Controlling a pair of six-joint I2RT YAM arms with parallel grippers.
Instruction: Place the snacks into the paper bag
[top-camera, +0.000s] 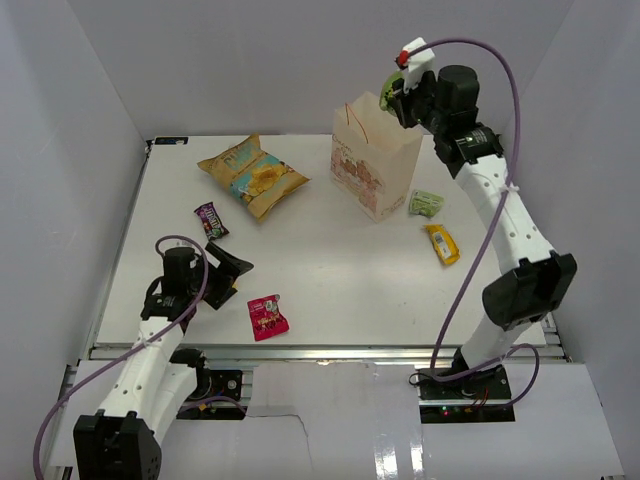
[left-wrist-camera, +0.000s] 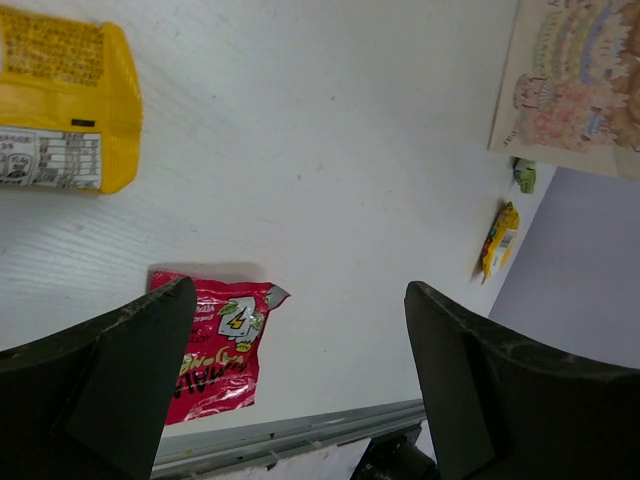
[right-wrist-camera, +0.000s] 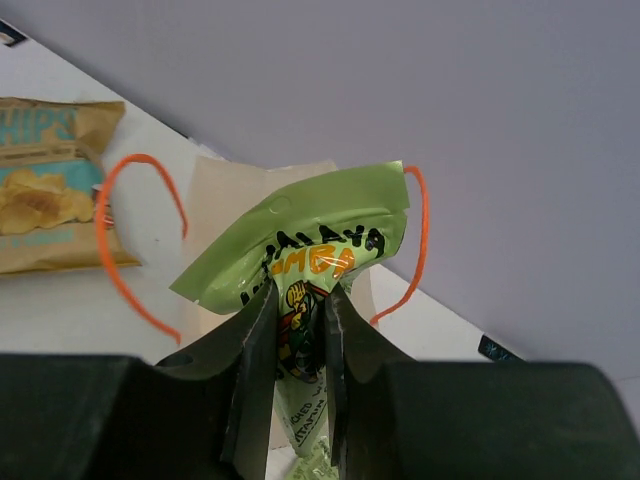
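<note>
The paper bag (top-camera: 375, 165) stands upright at the back right of the table. My right gripper (top-camera: 402, 95) is shut on a green packet (top-camera: 386, 84) and holds it just above the bag's open top. In the right wrist view the green packet (right-wrist-camera: 310, 225) is pinched between my fingers (right-wrist-camera: 300, 300), over the bag's mouth (right-wrist-camera: 230, 185). My left gripper (top-camera: 228, 268) is open and empty, low over the table near a magenta packet (top-camera: 267, 316). The large chip bag (top-camera: 252, 175), a purple packet (top-camera: 211, 220), a second green packet (top-camera: 426, 204) and an orange-yellow packet (top-camera: 442, 243) lie on the table.
In the left wrist view, a yellow packet (left-wrist-camera: 60, 110) lies to the upper left of my open left gripper (left-wrist-camera: 300, 290), and the magenta packet (left-wrist-camera: 220, 345) lies by the table's front rail (left-wrist-camera: 300, 425). White walls (top-camera: 250, 60) enclose the table on three sides.
</note>
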